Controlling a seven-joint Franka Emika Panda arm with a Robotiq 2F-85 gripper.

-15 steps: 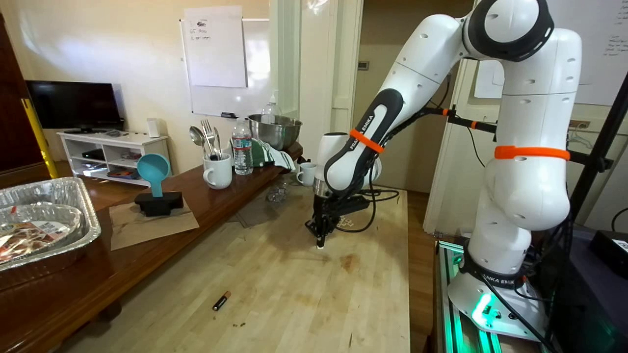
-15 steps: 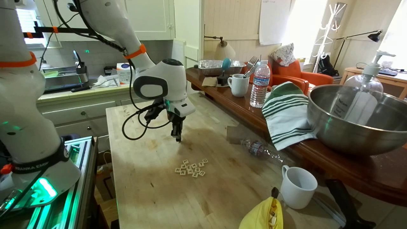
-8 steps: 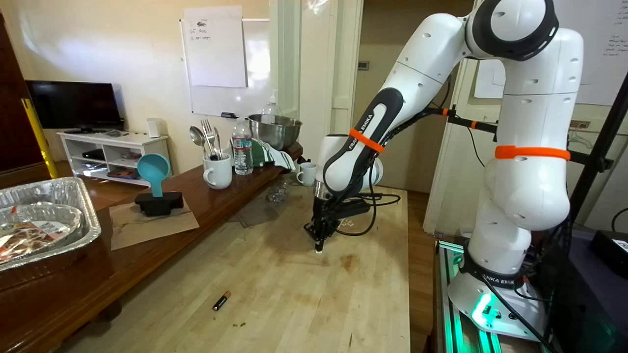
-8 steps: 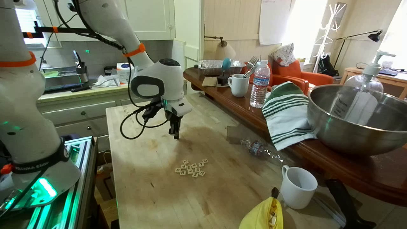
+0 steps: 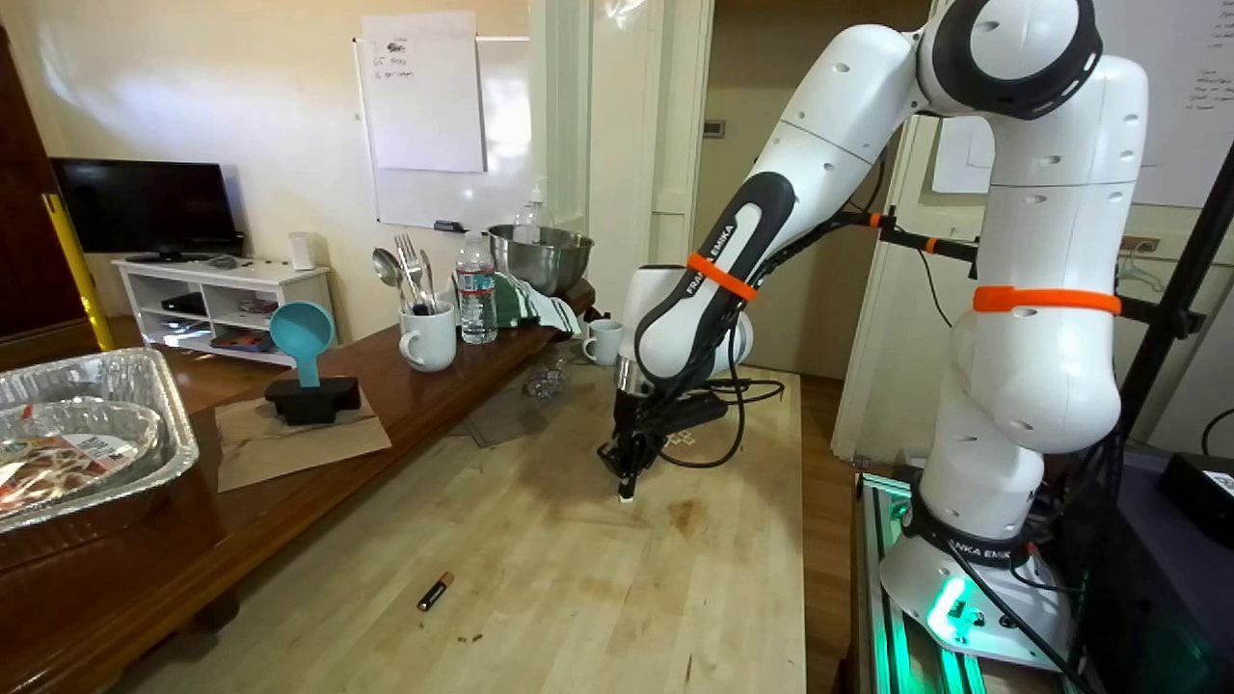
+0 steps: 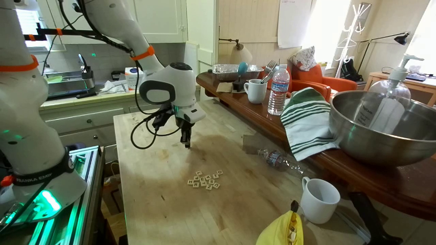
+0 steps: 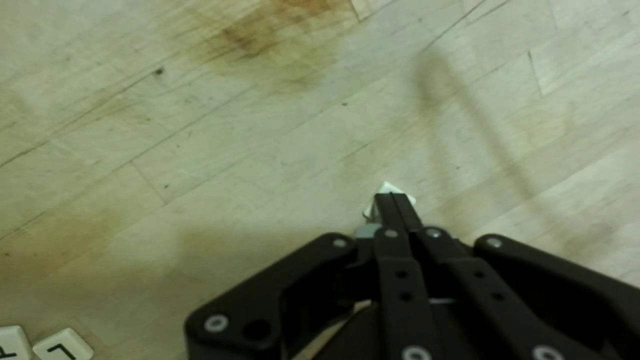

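A: What could go wrong?
B: The claw (image 7: 391,196) is clenched, nothing visible between its tips; the white tile (image 7: 389,188) sits beneath them, contact unclear. Off-centre pressure might skid it.
A: And room?
B: The table (image 5: 713,607) edges are well apart from the claw; letter tiles (image 6: 203,184) lie near it, so towards the battery (image 5: 435,592) seems roomier.

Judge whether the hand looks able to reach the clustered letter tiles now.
Likely yes: only tabletop shows between the hand and letter tiles, though the hand is shut and would need opening.
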